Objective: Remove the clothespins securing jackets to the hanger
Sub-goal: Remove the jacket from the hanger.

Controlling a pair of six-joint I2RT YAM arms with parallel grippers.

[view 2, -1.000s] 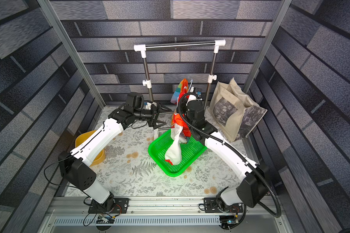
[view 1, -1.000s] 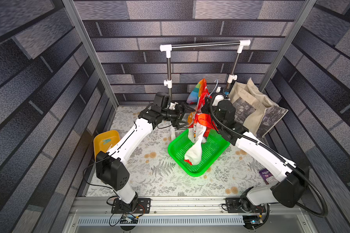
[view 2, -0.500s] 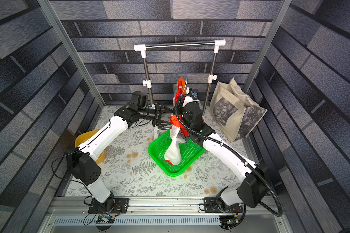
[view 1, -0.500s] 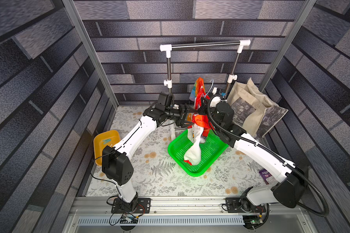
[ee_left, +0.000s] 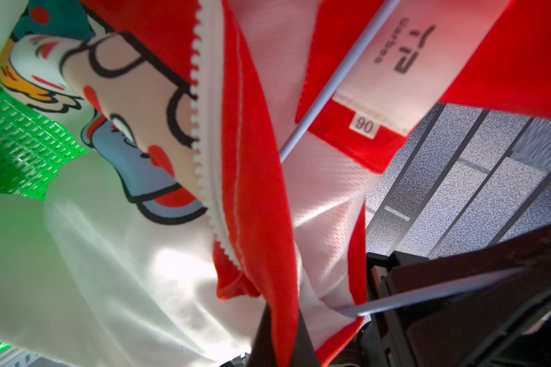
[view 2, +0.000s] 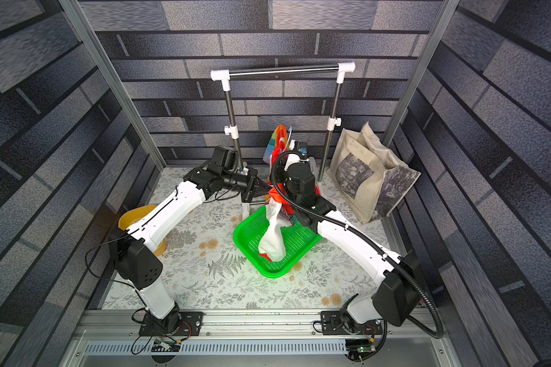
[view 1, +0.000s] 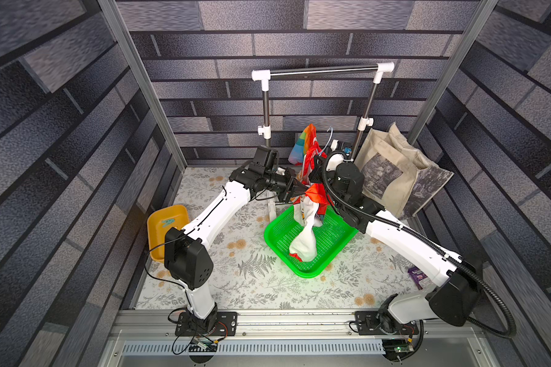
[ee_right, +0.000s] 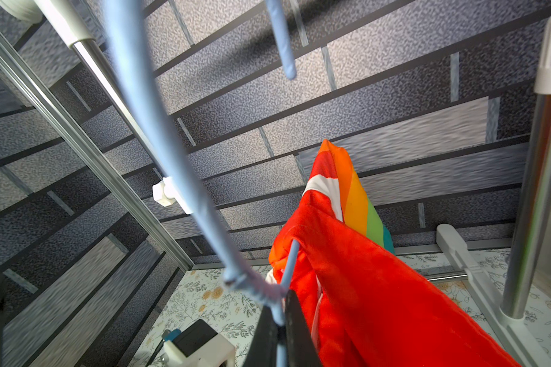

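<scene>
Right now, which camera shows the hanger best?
The right wrist view: the hanger fills the frame, hook and twisted neck close up. The left wrist view shows only two wire stretches among jacket folds. In both top views only a tiny sliver of hook shows.

A tabletop (view 1: 252, 286) covered in pale cloth printed with grey ferns and orange flowers carried a green mesh basket (view 1: 314, 274) near its middle. A yellow tray (view 1: 156, 236) sat at the left edge, a small purple packet (view 1: 418, 275) at the right — and at the back stood a steel rack (view 1: 266, 108) and a beige tote bag (view 1: 395, 178).
</scene>
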